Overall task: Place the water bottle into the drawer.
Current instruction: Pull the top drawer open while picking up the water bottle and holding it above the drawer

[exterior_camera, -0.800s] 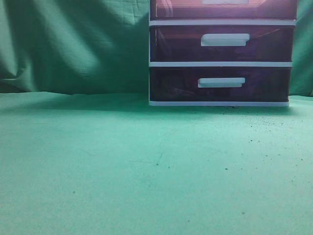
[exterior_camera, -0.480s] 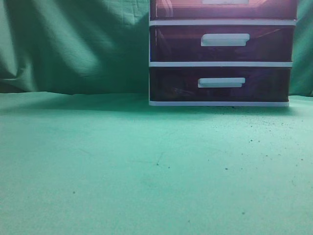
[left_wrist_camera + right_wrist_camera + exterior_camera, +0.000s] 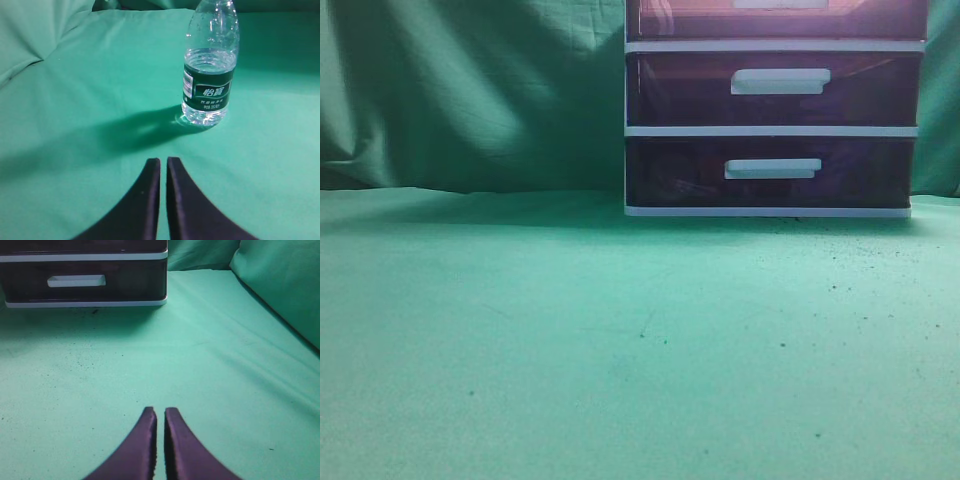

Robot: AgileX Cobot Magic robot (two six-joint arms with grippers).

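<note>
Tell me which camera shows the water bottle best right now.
The left wrist view: the water bottle stands upright on the green cloth, ahead and right of the closed left end effector, label readable, cap cropped. The exterior and right wrist views show no bottle at all.

Green cloth (image 3: 570,360) covers the counter and hangs creased as a backdrop (image 3: 470,90); dark specks dot it ahead of the jaws.

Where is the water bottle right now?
Only the left wrist view shows the water bottle: upright on the green cloth, ahead-right of the shut left gripper.
</note>
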